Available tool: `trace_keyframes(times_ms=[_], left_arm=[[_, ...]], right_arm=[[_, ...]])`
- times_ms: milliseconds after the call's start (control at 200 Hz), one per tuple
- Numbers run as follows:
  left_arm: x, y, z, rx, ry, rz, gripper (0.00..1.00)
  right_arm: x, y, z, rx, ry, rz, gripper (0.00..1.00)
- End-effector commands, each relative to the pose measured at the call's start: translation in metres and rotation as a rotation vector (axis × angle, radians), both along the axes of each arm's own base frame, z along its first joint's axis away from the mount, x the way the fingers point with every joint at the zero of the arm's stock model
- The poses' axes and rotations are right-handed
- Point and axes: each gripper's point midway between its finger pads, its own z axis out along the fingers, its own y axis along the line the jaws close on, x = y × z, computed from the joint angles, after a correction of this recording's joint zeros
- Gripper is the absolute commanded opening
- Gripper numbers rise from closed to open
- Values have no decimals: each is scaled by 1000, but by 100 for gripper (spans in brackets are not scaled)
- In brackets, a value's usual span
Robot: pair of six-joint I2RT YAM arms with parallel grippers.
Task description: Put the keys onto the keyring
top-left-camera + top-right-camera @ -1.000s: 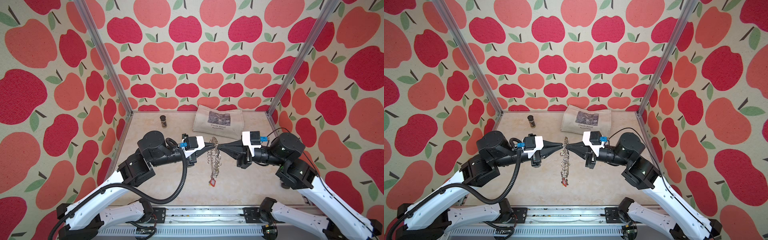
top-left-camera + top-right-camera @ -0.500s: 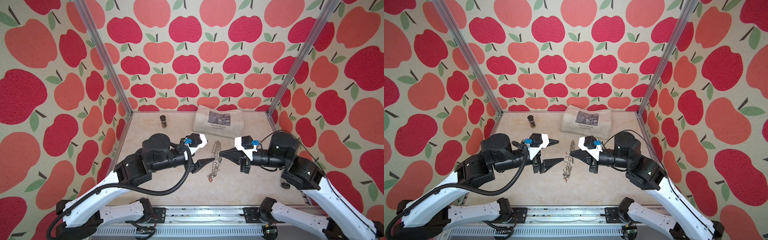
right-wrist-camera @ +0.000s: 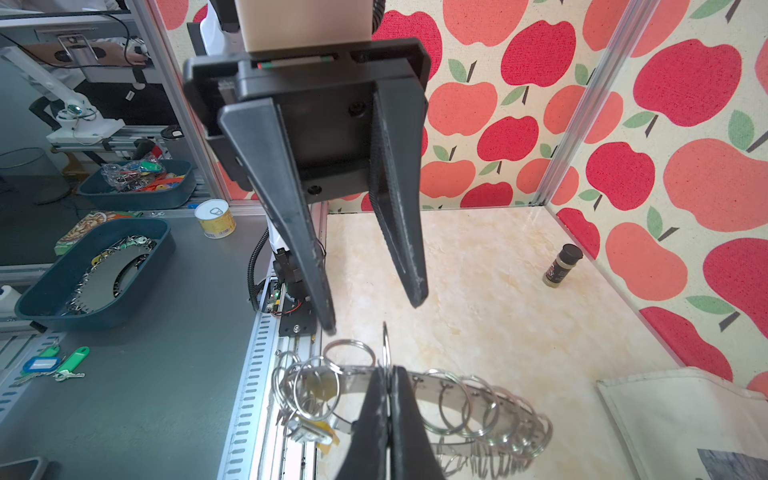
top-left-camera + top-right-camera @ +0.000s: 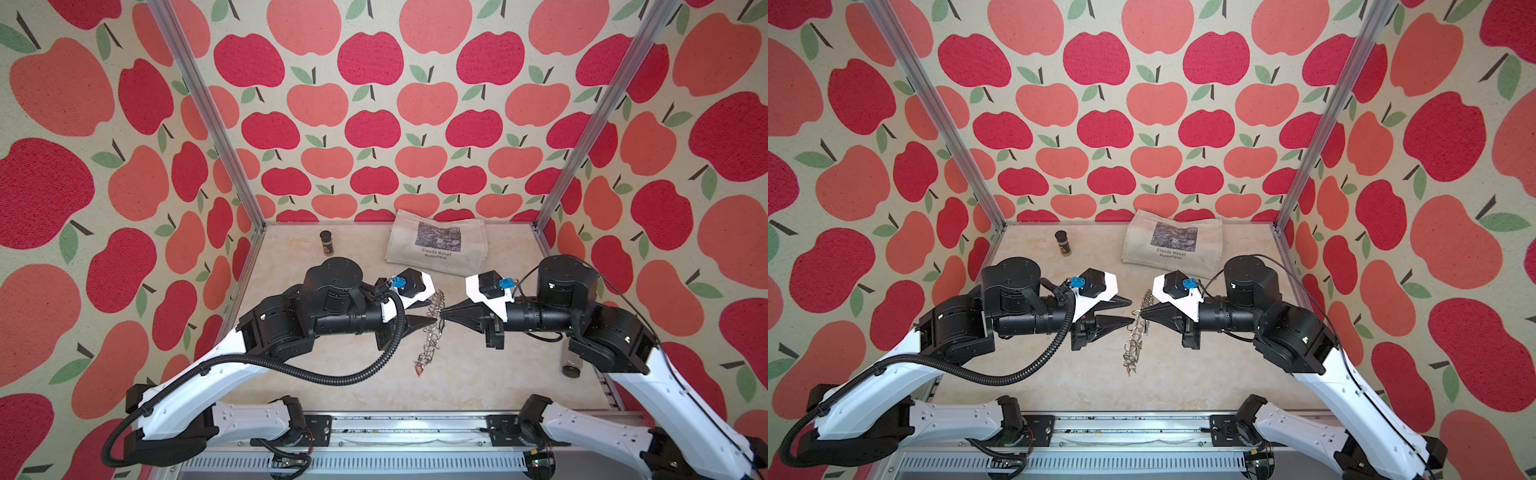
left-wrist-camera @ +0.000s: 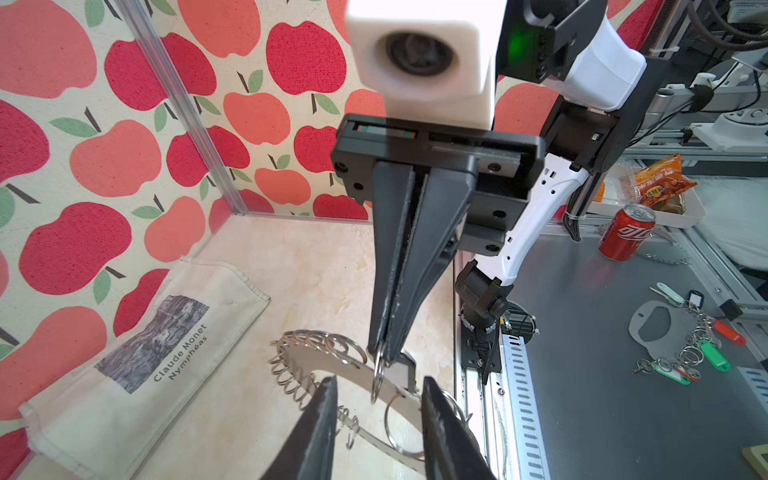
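Observation:
The keyring [image 4: 433, 332] [image 4: 1135, 336], a flat grey disc edged with wire rings, hangs edge-on above the table. My right gripper [image 4: 442, 313] [image 3: 388, 370] is shut on one wire ring at the disc's rim [image 3: 440, 390]. My left gripper [image 4: 432, 313] [image 5: 379, 380] faces it from the other side, open. Its fingertips [image 5: 330, 384] straddle the rim [image 5: 328, 359] without pinching anything. The keys are not clearly in view. A dark flat piece [image 5: 406, 372] hangs just behind the right fingertips, and I cannot tell what it is.
A yellow-tagged key [image 3: 320, 434] and a red-framed tag [image 4: 419, 370] hang from the keyring's low end. A small spice jar [image 4: 327, 243] and a canvas bag [image 4: 436, 247] lie at the back. A dark cylinder [image 4: 570, 368] stands under the right arm.
The left gripper, shut at the keyring a second ago, let go, opened wide and drew back. It now stands narrower at the ring again. The right gripper sank slightly with the keyring.

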Motion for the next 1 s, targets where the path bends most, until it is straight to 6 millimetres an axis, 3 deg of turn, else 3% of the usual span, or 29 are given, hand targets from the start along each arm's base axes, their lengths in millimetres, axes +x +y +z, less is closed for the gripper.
trace_keyframes(times_ms=[0,615,996], left_arm=[[-8,-1,4,9,-14,-46,30],[-8,-5,14,-31,-54,-62,8],[-10,-7,17,-45,-57,-83,0]], right_arm=[[-7,-3,15,27,-31,36,0],[-6,-2,13,14,-47,35,0],[-6,-3,14,19,-49,36,0]])
